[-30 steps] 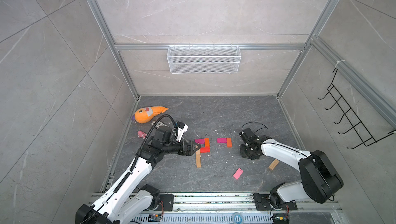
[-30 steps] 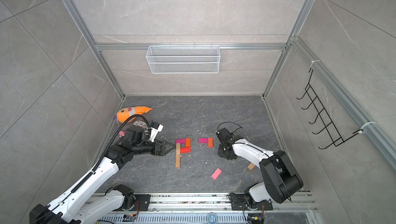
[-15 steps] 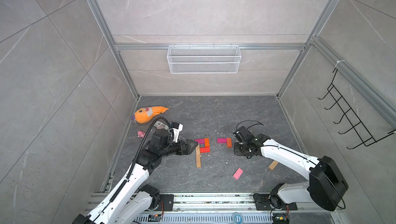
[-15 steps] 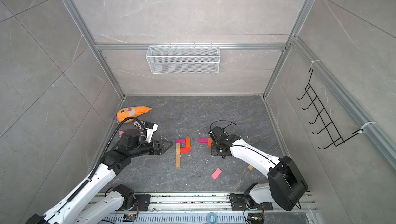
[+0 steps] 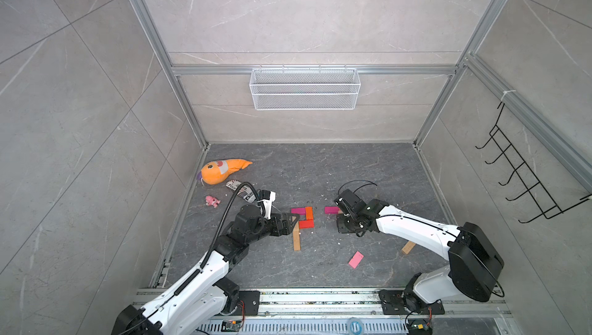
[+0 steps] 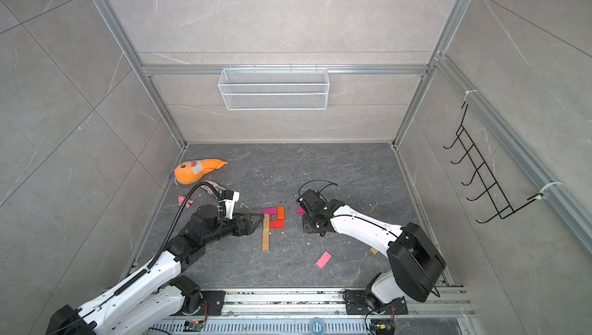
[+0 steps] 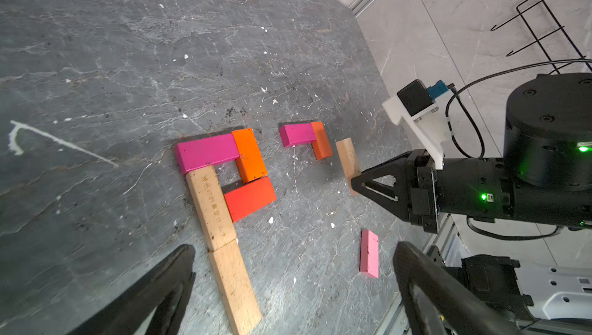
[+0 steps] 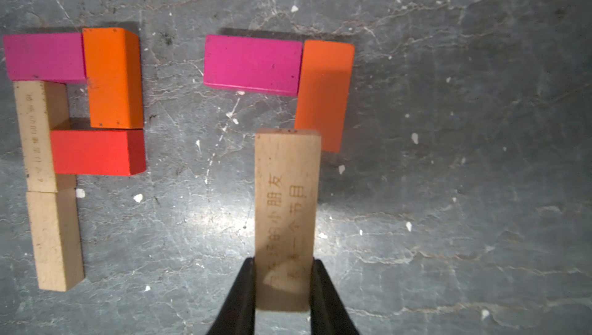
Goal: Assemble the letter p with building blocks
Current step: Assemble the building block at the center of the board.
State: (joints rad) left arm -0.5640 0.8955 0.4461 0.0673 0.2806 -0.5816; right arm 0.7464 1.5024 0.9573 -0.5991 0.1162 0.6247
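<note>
Right gripper (image 8: 282, 264) pinches a tan brick (image 8: 286, 189) by one end. Its long axis points straight out toward the loose magenta brick (image 8: 253, 64) and orange brick (image 8: 323, 93), and engraved characters run along its pale face. Left gripper (image 7: 294, 250) gapes wide beside the letter p (image 7: 209, 202).

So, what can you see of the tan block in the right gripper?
The tan block is an unpainted wooden bar with faint characters printed along its face. The fingers of the right gripper pinch its long sides at one end. Its free end points toward the loose magenta brick and orange brick; contact with them cannot be told.
</note>
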